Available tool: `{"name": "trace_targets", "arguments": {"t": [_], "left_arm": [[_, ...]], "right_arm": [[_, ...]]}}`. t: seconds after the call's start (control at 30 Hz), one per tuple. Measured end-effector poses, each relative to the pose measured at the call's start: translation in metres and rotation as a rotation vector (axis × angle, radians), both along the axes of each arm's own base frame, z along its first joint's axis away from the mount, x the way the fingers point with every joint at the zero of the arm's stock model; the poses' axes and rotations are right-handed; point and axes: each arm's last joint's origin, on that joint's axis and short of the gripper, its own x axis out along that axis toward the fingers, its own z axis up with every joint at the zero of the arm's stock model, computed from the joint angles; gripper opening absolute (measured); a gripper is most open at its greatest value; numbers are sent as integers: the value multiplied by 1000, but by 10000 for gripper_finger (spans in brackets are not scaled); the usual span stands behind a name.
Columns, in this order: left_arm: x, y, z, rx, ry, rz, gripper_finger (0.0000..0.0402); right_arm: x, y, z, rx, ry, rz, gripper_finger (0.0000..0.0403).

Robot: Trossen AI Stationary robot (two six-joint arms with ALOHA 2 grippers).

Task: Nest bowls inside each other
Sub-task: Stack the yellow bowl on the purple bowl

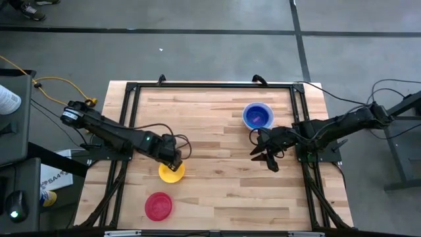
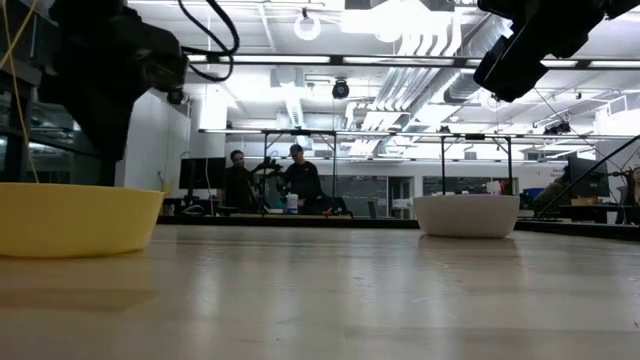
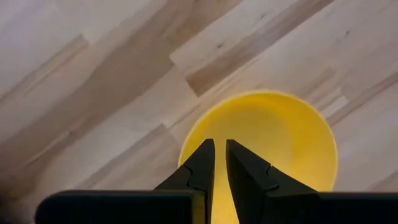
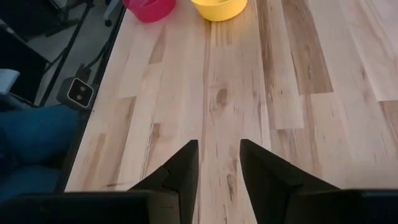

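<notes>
Over the yellow bowl (image 1: 172, 172), left gripper (image 3: 220, 163) holds nothing.

Table top (image 1: 217, 164): pale wood in butcher-block strips, smooth with a low satin sheen and visible grain, edged by a dark matt metal frame (image 1: 210, 85). Yellow bowl (image 3: 273, 137), red bowl (image 1: 158, 206) at about 6 o'clock of it, and the blue bowl (image 1: 257, 116) inside a white bowl (image 2: 467, 214): all smooth plain-coloured plastic, the yellow faintly glossy inside, the white duller. Left gripper (image 3: 220, 163) and right gripper (image 4: 219, 163) fingers look like dark matt plastic.
</notes>
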Motion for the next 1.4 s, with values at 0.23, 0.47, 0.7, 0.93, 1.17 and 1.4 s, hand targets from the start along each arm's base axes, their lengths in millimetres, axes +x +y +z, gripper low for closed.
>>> {"name": "trace_targets", "arguments": {"t": [0.23,0.47,0.7,0.93,1.17,1.4], "left_arm": [[-10,-12,-1,19,56,-44,42],[-13,-15,-1,29,66,-75,42],[-12,-14,-3,36,78,-86,42],[-12,-14,-4,41,84,-100,42],[-10,-16,-3,-3,70,-101,42],[-7,-19,-3,-43,52,-127,42]], "right_arm": [[-1,4,0,0,-1,22,112],[-1,4,0,1,-1,22,112],[-1,4,0,9,-3,16,112],[-1,4,0,9,-3,16,112],[-1,4,0,11,-2,19,112],[-1,4,0,11,-2,19,112]]}}
